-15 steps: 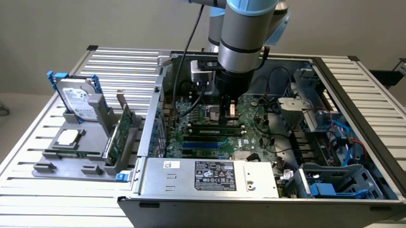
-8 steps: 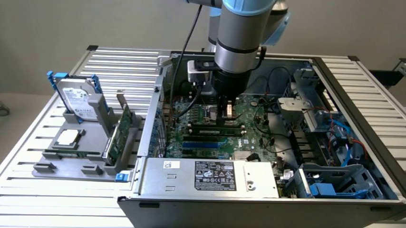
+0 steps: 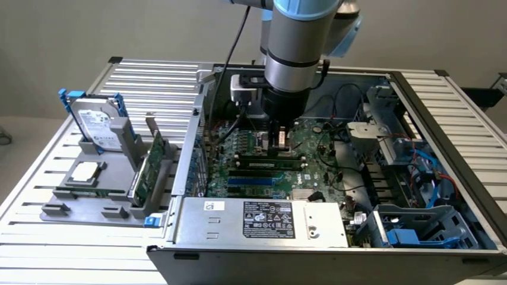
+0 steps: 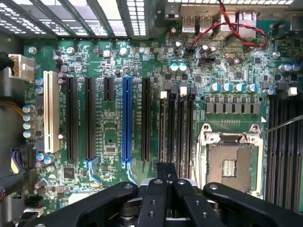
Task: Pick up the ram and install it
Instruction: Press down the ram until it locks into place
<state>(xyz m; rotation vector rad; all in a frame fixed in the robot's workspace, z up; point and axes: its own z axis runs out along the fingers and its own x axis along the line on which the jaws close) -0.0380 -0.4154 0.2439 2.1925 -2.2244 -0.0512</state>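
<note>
Even, soft indoor light, pale glare on the slatted table, case interior shadowed, motherboard sharp and bright, near gripper dark and slightly soft

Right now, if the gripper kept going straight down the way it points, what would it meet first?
The gripper would probably meet the black memory slots on the motherboard, beside the open processor socket; its height above them is unclear.

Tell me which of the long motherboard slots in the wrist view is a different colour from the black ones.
The blue slot, standing among the black slots. A white slot at the row's end also differs.
</note>
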